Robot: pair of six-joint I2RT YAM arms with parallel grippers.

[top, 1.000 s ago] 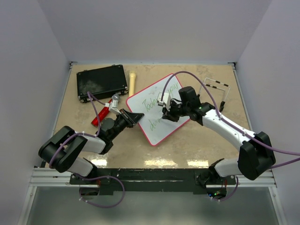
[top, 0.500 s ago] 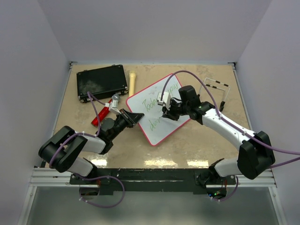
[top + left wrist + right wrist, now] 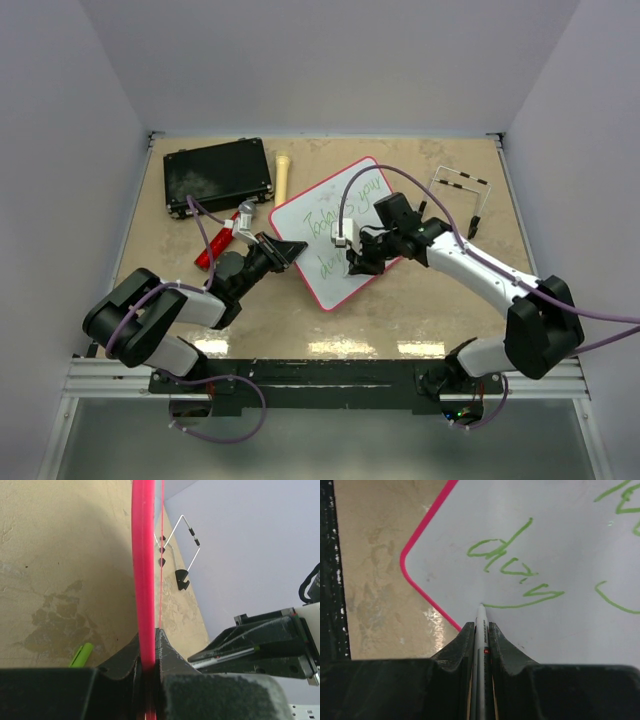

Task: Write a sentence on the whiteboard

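Jaws tight on pen and pink-rimmed whiteboard (green cursive sentence)

Black rectangular case: far-left corner of the worktop. Cream cylindrical stick: just right of the case, pointing at the far edge. Red-handled tool (metal head, type unclear): nearer than the case. Wire stand: far-right corner.

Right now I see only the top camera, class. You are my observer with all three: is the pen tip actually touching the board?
Observer: Yes. The right wrist view shows the pen tip on the board, at the end of a green line.
Operator: What is the left arm doing?
Observer: The left gripper pinches the board's pink rim, seen edge-on.
Operator: Anything hidden nearby?
Observer: A small green object lies beside that gripper.
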